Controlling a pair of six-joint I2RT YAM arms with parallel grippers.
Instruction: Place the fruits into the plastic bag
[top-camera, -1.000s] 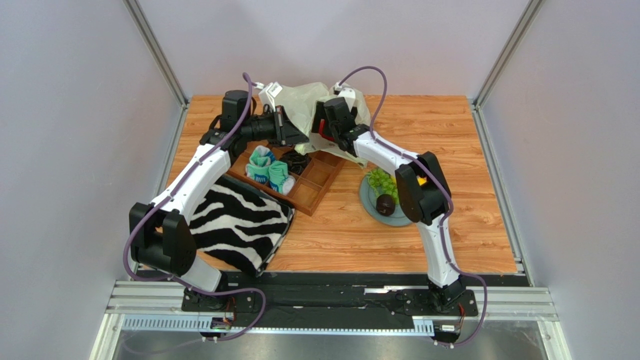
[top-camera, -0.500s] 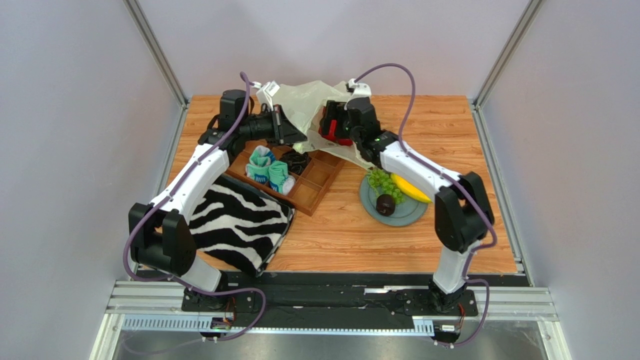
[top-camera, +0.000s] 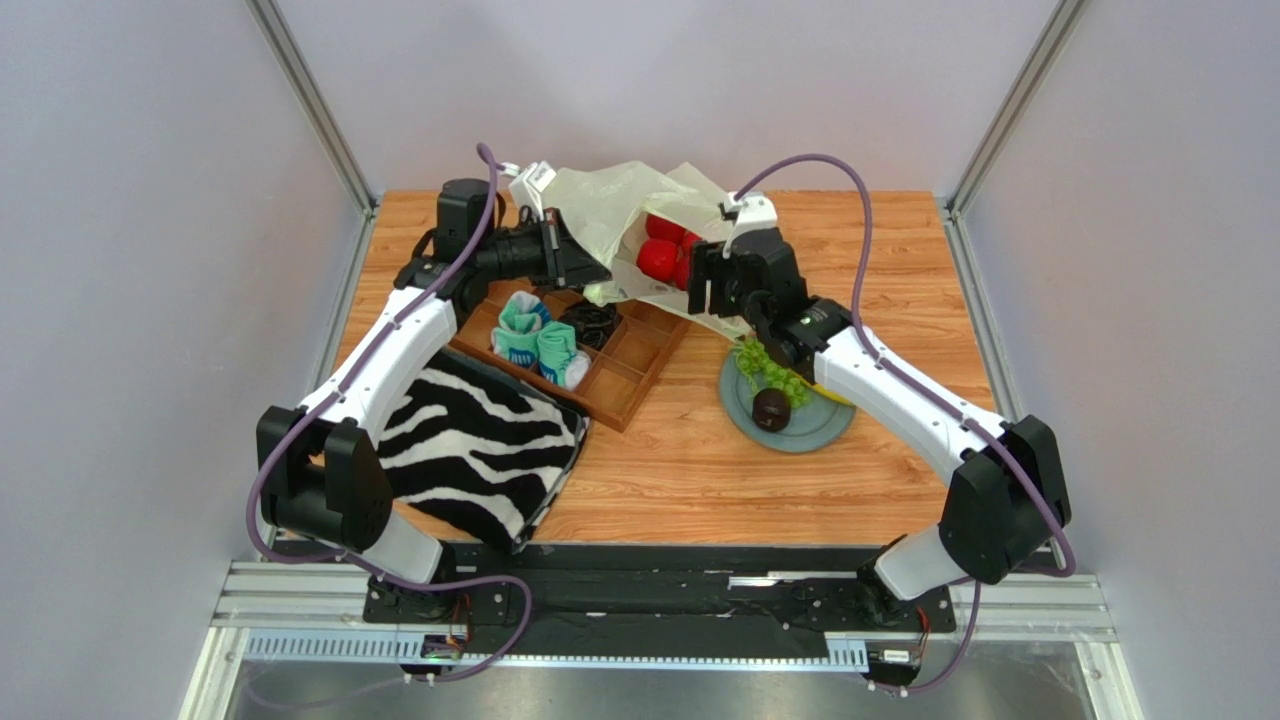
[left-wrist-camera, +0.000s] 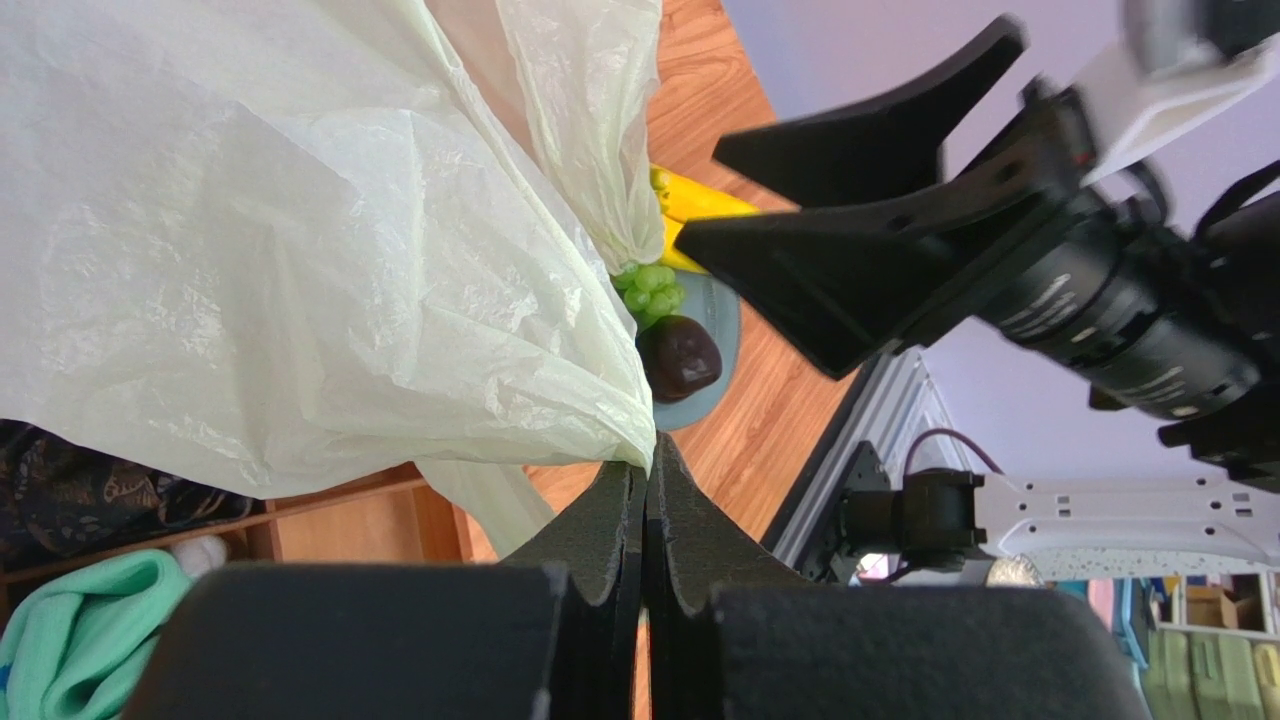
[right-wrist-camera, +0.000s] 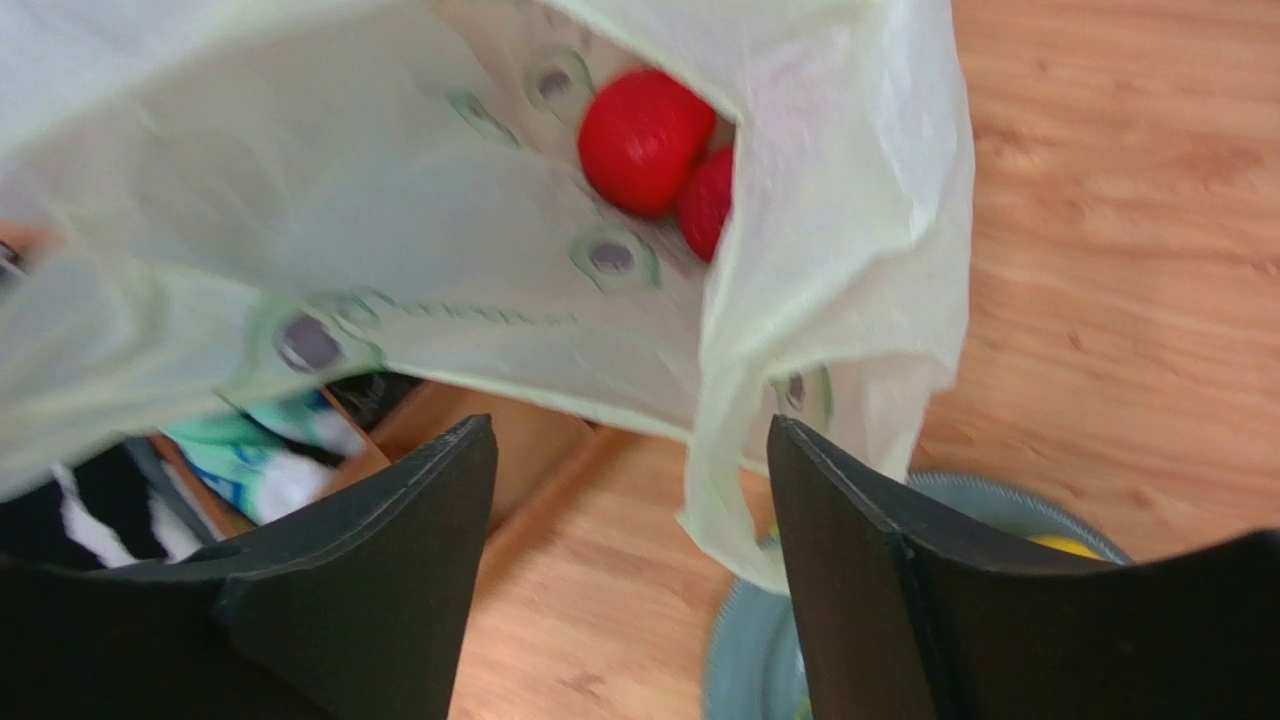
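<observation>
Left hand (left-wrist-camera: 646, 458) clamped on rim of pale cream crinkly plastic bag (left-wrist-camera: 271, 225), mouth held up. Right hand (right-wrist-camera: 628, 443) now backed out of bag, fingers apart, empty; several glossy red round fruits (right-wrist-camera: 649, 143) left inside. Green grape bunch (top-camera: 762, 365), yellow banana (left-wrist-camera: 706, 198), dark purple-brown fruit (top-camera: 771, 408) wait on grey-blue plate (top-camera: 824, 431)

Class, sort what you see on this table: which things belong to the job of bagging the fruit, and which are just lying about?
Belongs to the job: plastic bag; several red fruits inside it; grapes, banana and dark fruit on the plate; left pincer pinching the bag.

Just lying about: rolled socks, wooden tray, zebra cloth.
</observation>
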